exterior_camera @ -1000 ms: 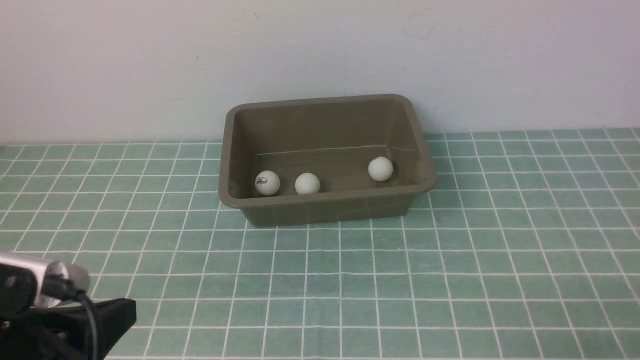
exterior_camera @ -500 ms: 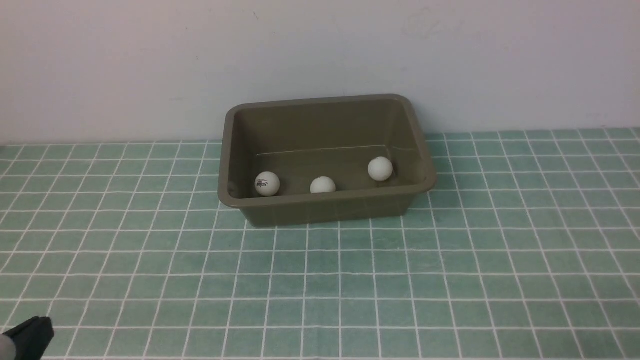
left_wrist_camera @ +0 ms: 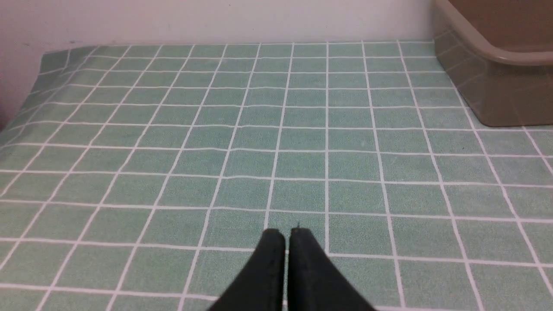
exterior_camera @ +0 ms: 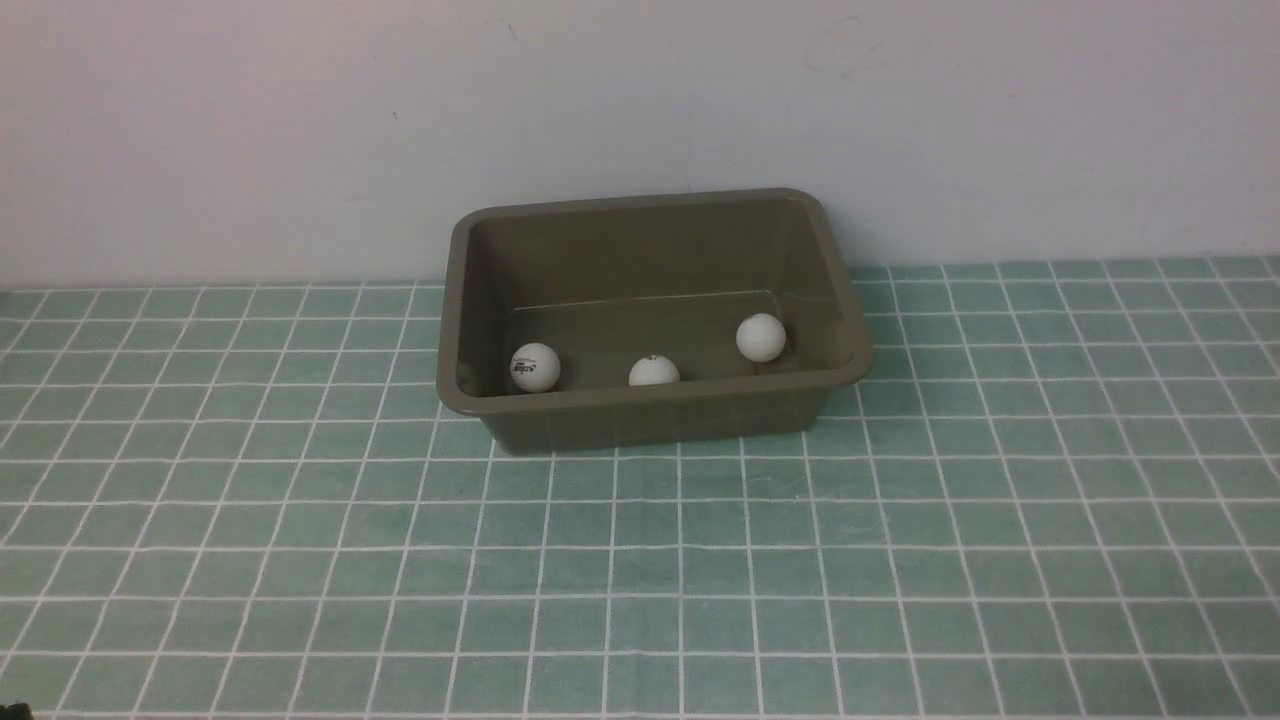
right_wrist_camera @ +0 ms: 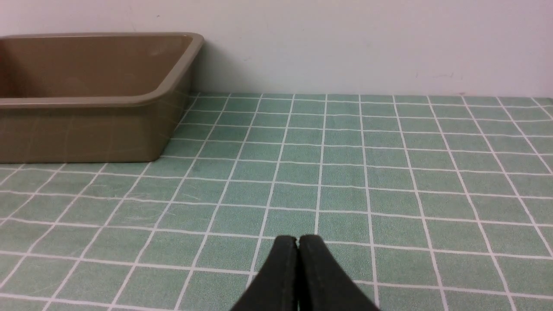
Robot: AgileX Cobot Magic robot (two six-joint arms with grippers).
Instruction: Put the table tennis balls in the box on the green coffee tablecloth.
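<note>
The olive-brown box (exterior_camera: 650, 405) stands on the green checked tablecloth (exterior_camera: 700, 560) near the back wall. Three white table tennis balls lie inside it: one at the left with a dark mark (exterior_camera: 535, 366), one in the middle against the front wall (exterior_camera: 654, 372), one at the right (exterior_camera: 761, 337). Neither gripper shows in the front view. My left gripper (left_wrist_camera: 287, 235) is shut and empty over bare cloth, with the box's corner (left_wrist_camera: 497, 86) off to one side. My right gripper (right_wrist_camera: 297, 242) is shut and empty over bare cloth, apart from the box (right_wrist_camera: 86, 129).
A plain white wall (exterior_camera: 640, 100) rises right behind the box. The cloth's left end (left_wrist_camera: 43, 65) shows in the left wrist view, by the wall.
My left arm has drawn back out of the front view at the bottom left. The middle ball has rolled to the right along the box's front wall.
</note>
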